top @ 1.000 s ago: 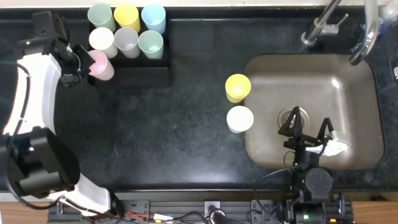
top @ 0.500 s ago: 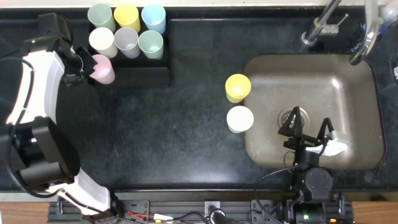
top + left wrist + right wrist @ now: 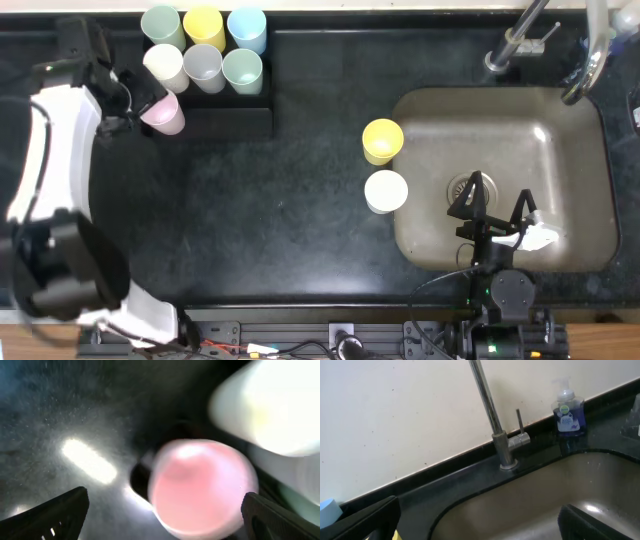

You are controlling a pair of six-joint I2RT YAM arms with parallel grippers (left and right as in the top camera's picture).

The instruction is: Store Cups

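Found the pink cup (image 3: 163,112) at the 8 o'clock corner of the black rack (image 3: 235,122), looking tipped (hard to say whether it's seated in a slot). Caught the left gripper (image 3: 165,502) right at it, fingers spread wide to either side, not pinching it going by the wrist view. Counted six more cups (image 3: 204,65) standing in the rack, toward 12 o'clock of the pink one. Spotted a yellow cup (image 3: 382,140) and a white cup (image 3: 386,190) on the counter (image 3: 300,220) at 9 o'clock of the sink (image 3: 560,130), white one at 6 o'clock of the yellow. Saw the right gripper (image 3: 495,208) over the sink, fingers wide apart, holding nothing.
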